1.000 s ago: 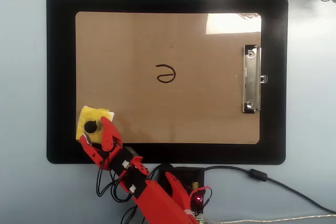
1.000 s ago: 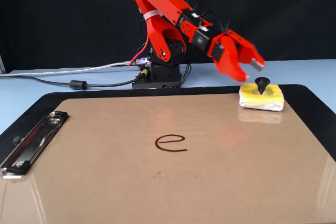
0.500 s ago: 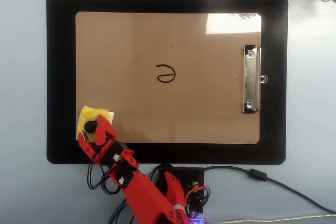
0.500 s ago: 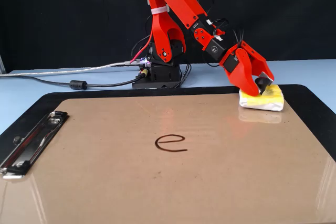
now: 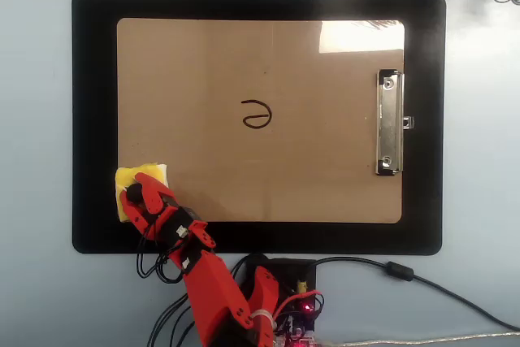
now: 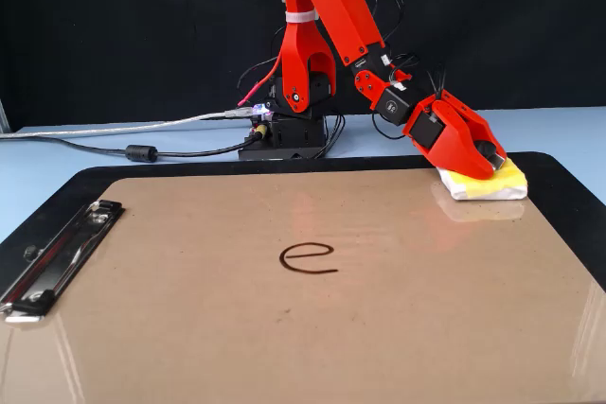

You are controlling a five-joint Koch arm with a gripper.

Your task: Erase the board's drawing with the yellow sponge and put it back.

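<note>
A small yellow sponge point(image 5: 136, 178) with a white edge sits at the near-left corner of the brown board point(image 5: 211, 62) in the overhead view, partly over the board's left edge onto the black mat point(image 5: 93, 103) beneath. In the fixed view the sponge point(image 6: 500, 183) appears at the board's far right corner. The red gripper point(image 6: 490, 160) is down on top of it, its jaws drawn in around the black knob point(image 5: 134, 193), gripping it; the knob is mostly covered by the red fingers.

The drawing point(image 5: 256, 113), a thin black loop like a sideways "e", lies near the middle of the board, well apart from the sponge. The brown surface between them is bare. A silver metal clip point(image 5: 389, 123) lies along the board's right edge in the overhead view.

The mat frames the board on all sides and rests on a pale blue table point(image 5: 479, 119). The arm's base point(image 6: 289, 130) and cables point(image 6: 142, 151) sit beyond the mat's edge. A bright glare patch point(image 5: 357, 36) washes out the board's corner near the clip.
</note>
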